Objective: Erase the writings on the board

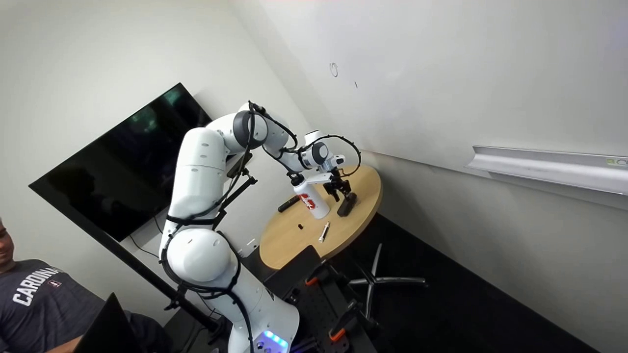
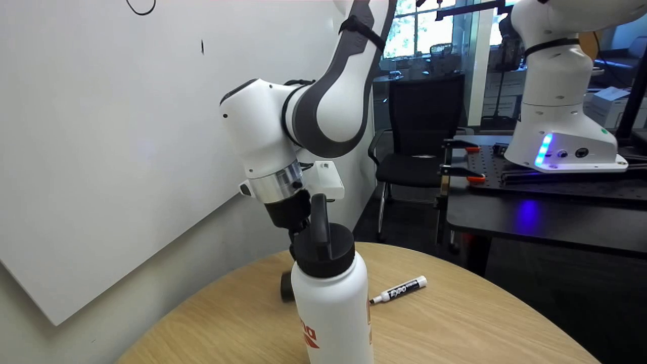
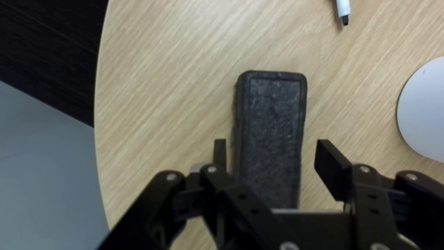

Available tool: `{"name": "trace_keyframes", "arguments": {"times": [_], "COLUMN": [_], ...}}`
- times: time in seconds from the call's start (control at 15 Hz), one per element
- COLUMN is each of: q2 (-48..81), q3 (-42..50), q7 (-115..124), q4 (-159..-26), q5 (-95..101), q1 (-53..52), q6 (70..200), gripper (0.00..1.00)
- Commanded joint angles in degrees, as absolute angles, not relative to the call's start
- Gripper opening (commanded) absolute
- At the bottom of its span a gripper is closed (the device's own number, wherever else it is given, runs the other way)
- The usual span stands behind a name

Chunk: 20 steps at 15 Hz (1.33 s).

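Two black fingers (image 3: 327, 165) stand spread apart in the wrist view, set wider than the black eraser (image 3: 272, 121) that lies between them on the round wooden table (image 3: 149, 86). The gripper (image 3: 271, 149) has the eraser bracketed but unclasped: a strip of bare wood shows between the eraser and the fingertip at the right of that view, while the fingertip at the left sits just beside the eraser's long edge. Whether that nearer fingertip touches it, I can't say for sure from this angle. The eraser runs lengthwise between the fingers, its lower end in that view passing out of sight beneath the gripper.

The writings (image 2: 202, 46) are on the big white board (image 1: 466, 88), well apart from the gripper: a thin loop (image 1: 334, 69) and, near it, a short dark stroke (image 1: 356, 84). A narrow white ledge (image 1: 549, 169) runs along the board's lower edge.

In an exterior view a white bottle (image 2: 333, 313) stands in front of the gripper and hides most of the fingers. A marker (image 2: 399, 289) lies on the table near the bottle. The arm (image 1: 198, 171) reaches over the table, the gripper pointing down.
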<state>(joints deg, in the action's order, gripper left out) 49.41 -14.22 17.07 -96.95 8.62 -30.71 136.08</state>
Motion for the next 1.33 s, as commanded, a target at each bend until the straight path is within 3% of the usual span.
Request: {"name": "trace_keyframes", "arguments": {"times": [0.0, 0.6, 1.27], "q2": [46.5, 29.3, 8.2], "q3": [-12.3, -8.9, -3.5], "q7": [18.4, 23.4, 27.0], "q4": [-98.4, -117.1, -139.7], "q5": [7.9, 6.8, 10.6], "q1": [-32.5, -30.6, -31.2], "q6": [136.1, 156.6, 169.6], "gripper": [0.99, 1.00, 1.00]}}
